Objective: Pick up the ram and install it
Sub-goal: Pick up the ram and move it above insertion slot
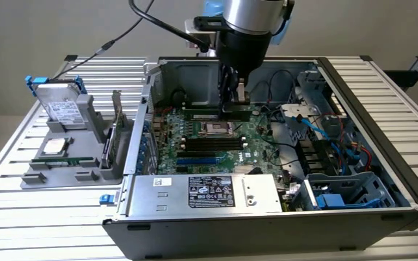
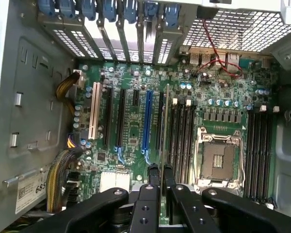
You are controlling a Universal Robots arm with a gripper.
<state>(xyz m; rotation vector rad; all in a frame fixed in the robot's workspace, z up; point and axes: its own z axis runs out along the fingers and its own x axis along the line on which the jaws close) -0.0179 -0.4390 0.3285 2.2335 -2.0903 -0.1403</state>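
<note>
Tool (image 2: 160, 171) apparently on edge-on ram (image 2: 164, 121).

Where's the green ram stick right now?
In the exterior view, the ram is gripped by the tool inside the computer case, above the motherboard near the processor socket.

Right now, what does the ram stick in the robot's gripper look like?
The ram is a long, thin green circuit board, held on its long edge by the gripper, which pinches its flat sides. It sits low over the motherboard, lined up alongside the black memory slots. Whether it touches one is unclear.
</note>
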